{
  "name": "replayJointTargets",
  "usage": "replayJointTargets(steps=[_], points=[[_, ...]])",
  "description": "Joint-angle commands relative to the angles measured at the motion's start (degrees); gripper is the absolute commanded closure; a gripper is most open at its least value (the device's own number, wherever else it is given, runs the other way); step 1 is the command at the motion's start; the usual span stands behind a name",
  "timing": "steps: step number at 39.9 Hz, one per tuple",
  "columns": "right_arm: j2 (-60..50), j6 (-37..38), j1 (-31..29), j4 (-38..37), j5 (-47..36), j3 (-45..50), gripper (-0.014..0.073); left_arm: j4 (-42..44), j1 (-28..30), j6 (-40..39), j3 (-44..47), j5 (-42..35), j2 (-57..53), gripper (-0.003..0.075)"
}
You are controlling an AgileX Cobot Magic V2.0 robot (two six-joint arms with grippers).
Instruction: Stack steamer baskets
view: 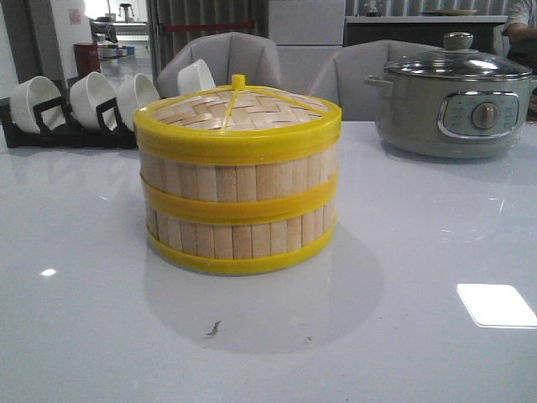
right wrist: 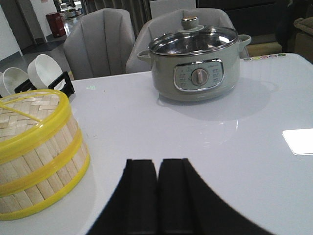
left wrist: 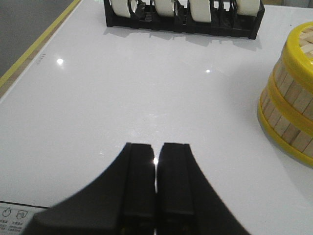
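Observation:
Two steamer baskets (view: 237, 206) stand stacked in the middle of the white table, pale wood slats between yellow rims, with the woven lid (view: 236, 107) on top. The same stack (left wrist: 292, 105) shows at the edge of the left wrist view, and the stack (right wrist: 34, 149) also shows in the right wrist view. My left gripper (left wrist: 156, 145) is shut with nothing in it, over bare table apart from the stack. My right gripper (right wrist: 158, 161) is shut and empty too, beside the stack without touching it. Neither gripper shows in the front view.
A black rack (view: 59, 130) with several white bowls (view: 92, 99) stands at the back left. A grey electric pot (view: 457, 105) with a glass lid sits at the back right. Grey chairs (view: 222, 59) stand behind the table. The table's left edge (left wrist: 39, 44) has a yellow strip.

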Motion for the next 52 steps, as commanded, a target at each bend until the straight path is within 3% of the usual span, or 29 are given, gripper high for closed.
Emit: replayJointTargets(steps=[1, 15, 18, 25, 35, 52], points=[[0.6, -0.1, -0.3, 0.2, -5.5, -1.6, 0.0525, 0.1, 0.1, -0.3, -1.6, -4.9, 0.2, 0.0635], [0.6, -0.1, -0.3, 0.2, -5.4, -1.6, 0.0525, 0.3, 0.1, -0.3, -1.6, -4.9, 0.2, 0.0635], [0.6, -0.1, -0.3, 0.2, -5.4, -1.6, 0.0525, 4.4, 0.1, 0.2, -1.6, -5.0, -0.3, 0.0635], [0.6, -0.1, -0.3, 0.2, -5.4, -1.6, 0.0525, 5.3, 0.1, 0.2, 0.1, -14.0, -4.0, 0.0635], [0.6, -0.1, -0.3, 0.2, -5.4, -1.6, 0.0525, 3.5, 0.1, 0.2, 11.3, -28.3, -13.8, 0.0635], [0.6, -0.1, -0.3, 0.2, -5.4, -1.6, 0.0525, -0.9, 0.1, 0.2, 26.0, -30.9, -25.7, 0.0635]])
